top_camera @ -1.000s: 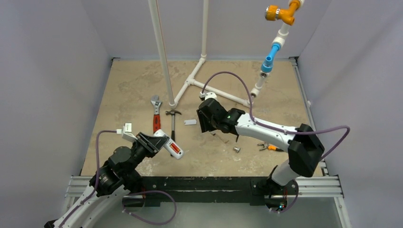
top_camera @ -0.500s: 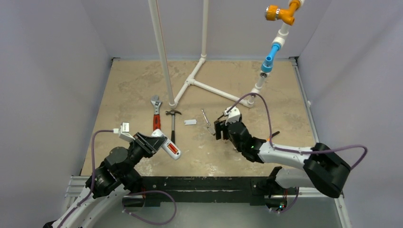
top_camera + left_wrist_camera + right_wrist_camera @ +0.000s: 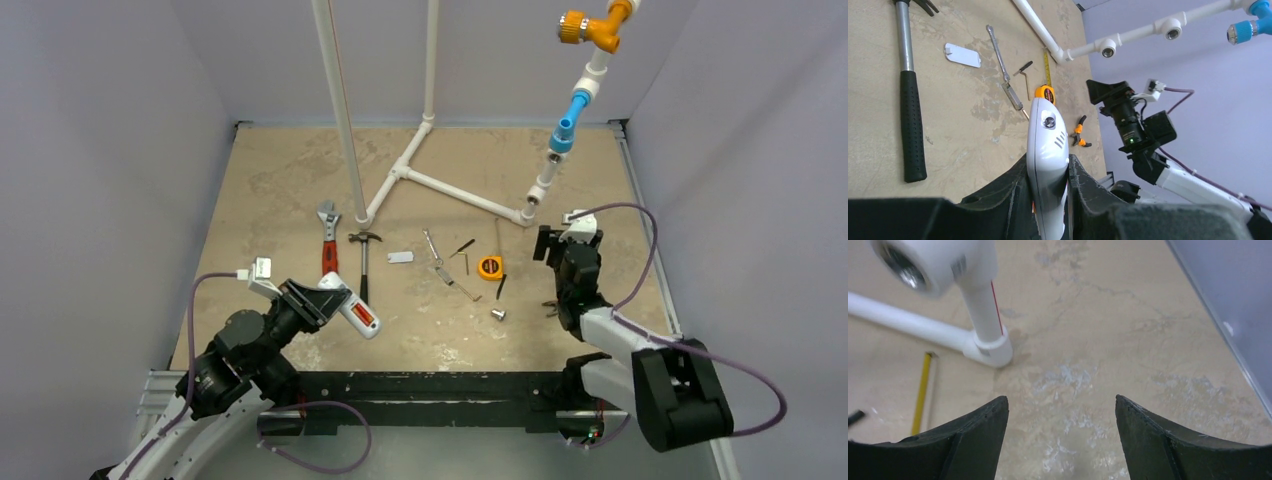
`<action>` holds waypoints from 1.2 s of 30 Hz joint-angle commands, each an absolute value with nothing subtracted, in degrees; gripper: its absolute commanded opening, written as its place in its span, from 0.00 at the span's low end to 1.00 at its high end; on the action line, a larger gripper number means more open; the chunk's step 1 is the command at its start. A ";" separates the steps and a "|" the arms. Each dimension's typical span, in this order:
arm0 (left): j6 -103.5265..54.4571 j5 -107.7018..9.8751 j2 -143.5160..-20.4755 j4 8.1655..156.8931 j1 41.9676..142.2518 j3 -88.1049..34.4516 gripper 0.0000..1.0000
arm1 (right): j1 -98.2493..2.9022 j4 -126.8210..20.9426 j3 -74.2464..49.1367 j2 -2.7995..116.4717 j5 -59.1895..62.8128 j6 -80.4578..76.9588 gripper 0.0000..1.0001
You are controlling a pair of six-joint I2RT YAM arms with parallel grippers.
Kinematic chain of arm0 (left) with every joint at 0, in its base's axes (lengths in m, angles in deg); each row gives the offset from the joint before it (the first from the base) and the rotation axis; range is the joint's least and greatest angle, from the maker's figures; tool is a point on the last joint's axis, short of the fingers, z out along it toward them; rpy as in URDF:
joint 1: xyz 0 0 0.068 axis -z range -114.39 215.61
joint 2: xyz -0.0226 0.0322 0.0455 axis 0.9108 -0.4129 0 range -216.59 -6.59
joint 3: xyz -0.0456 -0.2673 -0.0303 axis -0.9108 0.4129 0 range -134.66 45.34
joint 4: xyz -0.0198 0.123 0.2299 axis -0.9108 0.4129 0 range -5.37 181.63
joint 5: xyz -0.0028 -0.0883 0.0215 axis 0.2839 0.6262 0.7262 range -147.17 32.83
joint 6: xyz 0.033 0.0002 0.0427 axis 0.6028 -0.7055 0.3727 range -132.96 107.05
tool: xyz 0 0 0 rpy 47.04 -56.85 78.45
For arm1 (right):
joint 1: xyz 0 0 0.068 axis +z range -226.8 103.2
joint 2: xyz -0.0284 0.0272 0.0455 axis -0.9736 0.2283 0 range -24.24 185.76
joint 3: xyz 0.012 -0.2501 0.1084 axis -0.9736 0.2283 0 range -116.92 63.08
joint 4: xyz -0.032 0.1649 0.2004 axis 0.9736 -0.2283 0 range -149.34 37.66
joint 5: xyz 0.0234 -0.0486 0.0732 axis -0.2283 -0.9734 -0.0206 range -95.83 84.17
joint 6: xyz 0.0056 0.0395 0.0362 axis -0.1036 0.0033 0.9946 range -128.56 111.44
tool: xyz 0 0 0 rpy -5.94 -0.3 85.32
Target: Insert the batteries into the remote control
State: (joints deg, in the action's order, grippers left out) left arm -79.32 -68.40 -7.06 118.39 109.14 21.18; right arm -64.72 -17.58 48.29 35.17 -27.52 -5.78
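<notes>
My left gripper [image 3: 335,297] is shut on the white remote control [image 3: 352,306], held tilted above the table's near left. Orange-red batteries [image 3: 366,318] show in the recess of its upturned back. In the left wrist view the remote control [image 3: 1048,145] stands edge-on between the two black fingers, with a sliver of orange at its base. My right gripper [image 3: 548,243] hangs at the right of the table, near the foot of the pipe frame. In its wrist view the right gripper [image 3: 1062,407] is open over bare table, with nothing between the fingers.
On the table lie a red-handled wrench [image 3: 327,240], a hammer [image 3: 363,262], a small white cover plate [image 3: 400,257], an orange tape measure [image 3: 490,267], a thin spanner [image 3: 434,250], a small silver piece [image 3: 497,315] and orange pliers [image 3: 1079,136]. A white pipe frame [image 3: 440,185] stands at the back.
The right arm swung from the table's middle to the right side, its gripper opening wider and uncovering the tape measure. The left gripper kept hold of the remote, barely moving.
</notes>
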 commanded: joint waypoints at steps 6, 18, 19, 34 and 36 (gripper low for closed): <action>-79.60 -66.79 -3.66 113.85 109.29 18.09 0.00 | -67.32 19.84 53.76 60.83 -16.54 -12.14 0.75; -79.55 -69.91 -0.55 116.59 109.34 18.79 0.00 | -68.01 12.75 48.09 62.84 -29.91 -6.67 0.95; -78.93 -69.92 -0.41 116.72 109.30 18.80 0.00 | -68.01 11.82 47.41 63.00 -29.58 -6.38 0.96; -73.86 -70.83 1.13 123.35 109.36 16.28 0.00 | -68.02 11.60 47.61 62.76 -29.56 -6.10 0.99; -72.97 -71.31 1.27 123.03 109.35 16.21 0.00 | -68.01 11.55 47.61 62.76 -29.56 -6.10 0.99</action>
